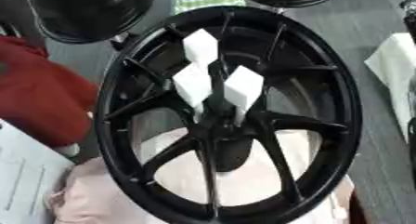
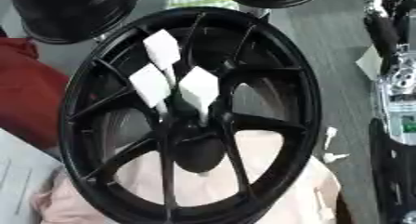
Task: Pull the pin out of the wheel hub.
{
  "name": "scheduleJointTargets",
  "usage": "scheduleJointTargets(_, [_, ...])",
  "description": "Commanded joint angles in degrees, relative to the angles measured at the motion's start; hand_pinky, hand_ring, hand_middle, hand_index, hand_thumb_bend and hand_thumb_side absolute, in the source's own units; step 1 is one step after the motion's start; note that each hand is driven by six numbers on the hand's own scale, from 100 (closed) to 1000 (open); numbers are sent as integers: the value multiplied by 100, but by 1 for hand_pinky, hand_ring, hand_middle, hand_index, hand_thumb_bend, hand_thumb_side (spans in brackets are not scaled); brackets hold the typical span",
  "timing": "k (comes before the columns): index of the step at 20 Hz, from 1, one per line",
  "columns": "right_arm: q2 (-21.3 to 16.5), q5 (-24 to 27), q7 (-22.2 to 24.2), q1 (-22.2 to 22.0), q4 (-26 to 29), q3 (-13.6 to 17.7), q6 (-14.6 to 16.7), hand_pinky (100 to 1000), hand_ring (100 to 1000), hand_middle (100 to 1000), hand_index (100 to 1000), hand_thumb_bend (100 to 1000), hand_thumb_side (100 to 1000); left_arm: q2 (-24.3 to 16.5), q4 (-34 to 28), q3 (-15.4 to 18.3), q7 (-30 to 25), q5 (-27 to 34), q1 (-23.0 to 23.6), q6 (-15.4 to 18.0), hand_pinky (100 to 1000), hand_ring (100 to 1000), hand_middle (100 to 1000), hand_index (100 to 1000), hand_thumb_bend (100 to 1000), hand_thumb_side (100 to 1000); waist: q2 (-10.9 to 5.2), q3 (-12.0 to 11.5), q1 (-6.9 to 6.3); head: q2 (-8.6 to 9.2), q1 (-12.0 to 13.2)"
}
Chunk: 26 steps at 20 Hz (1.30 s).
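Pins [image 1: 221, 84] with white block heads, three of them, stand clustered in the centre of the black wheel hub [image 1: 113, 139], which lies on a pink cloth [image 1: 89, 195] near the desk's [image 2: 325, 46] front edge. Of my right arm [image 2: 398, 102] the side and the hand's black fingers show; my left hand I cannot see.

Three pins [image 1: 221, 76] stand in the wheel hub [image 1: 217, 125], cloth [image 1: 243, 181] beneath.

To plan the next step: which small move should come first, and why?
Probably bring the right arm leftward toward the nearest white pin: three pins stand untouched in the wheel hub, and only that arm shows, at the right edge.
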<state>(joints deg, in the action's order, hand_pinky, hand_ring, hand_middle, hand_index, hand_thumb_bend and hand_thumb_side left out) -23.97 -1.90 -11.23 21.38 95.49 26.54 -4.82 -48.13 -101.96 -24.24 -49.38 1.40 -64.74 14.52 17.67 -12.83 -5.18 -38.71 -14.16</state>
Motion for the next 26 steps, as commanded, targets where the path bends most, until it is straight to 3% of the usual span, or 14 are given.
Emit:
scheduleJointTargets(1, [-148,-40,33,50,76,-6,9,873,822,582,747,100,541,138,258,-126,-247,74,-237,121,715,667,602,752,100,550,-182,-1,-61,60,27])
scheduleJointTargets(13, [-66,-42,195,128,34,-156,11,875,823,583,749,100,539,1113,1047,-705,-259,94,-734,46,697,650,604,758,100,621,-203,149,-47,96,208])
scheduleJointTargets(20, [-21,-67,285,192,16,-236,9,876,823,583,750,100,539,1458,1408,-905,-259,223,-820,51,679,581,650,835,100,655,-192,231,-48,66,278])
scheduleJointTargets(26, [12,-70,349,245,13,-295,9,877,823,583,751,100,539,1598,1601,-1051,-259,502,-839,120,674,596,723,883,110,663,-171,291,-52,53,314])
